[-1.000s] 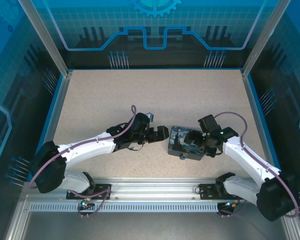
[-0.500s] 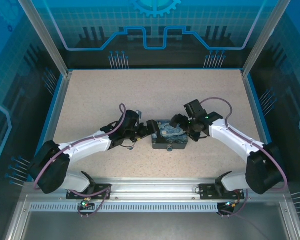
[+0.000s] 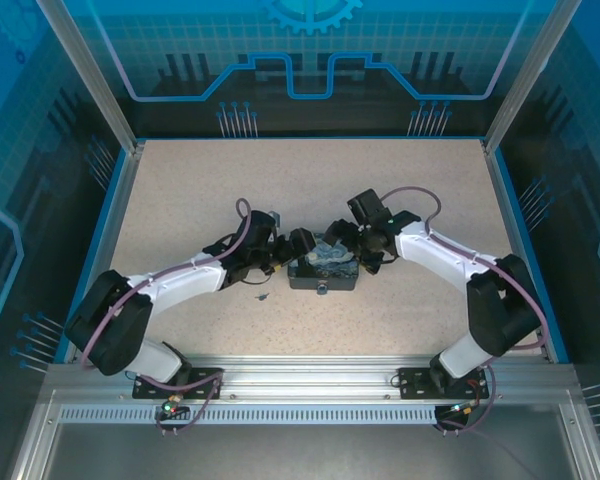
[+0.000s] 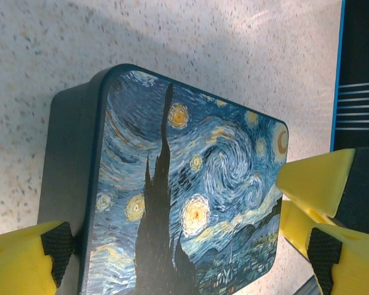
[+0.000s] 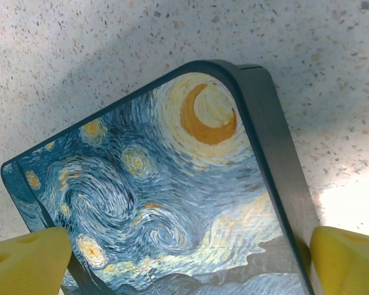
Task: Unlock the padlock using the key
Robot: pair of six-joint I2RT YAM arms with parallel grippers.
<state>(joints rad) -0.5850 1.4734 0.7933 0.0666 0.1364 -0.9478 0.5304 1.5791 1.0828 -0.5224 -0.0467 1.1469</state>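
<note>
At frame centre in the top view, a dark square box printed with a swirly blue-and-yellow painting [image 3: 325, 262] sits on the speckled beige counter [image 3: 380, 180]. The left pincer [image 3: 302, 243] and right pincer [image 3: 342, 238] are both spread wide, straddling it. A tiny dark metal padlock [image 3: 322, 289] sits at the box's lower edge. A tiny thin dark key [image 3: 263, 296] lies lower left, just beside the box.

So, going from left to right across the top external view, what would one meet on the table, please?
Key → left gripper → painted box → right gripper.
</note>
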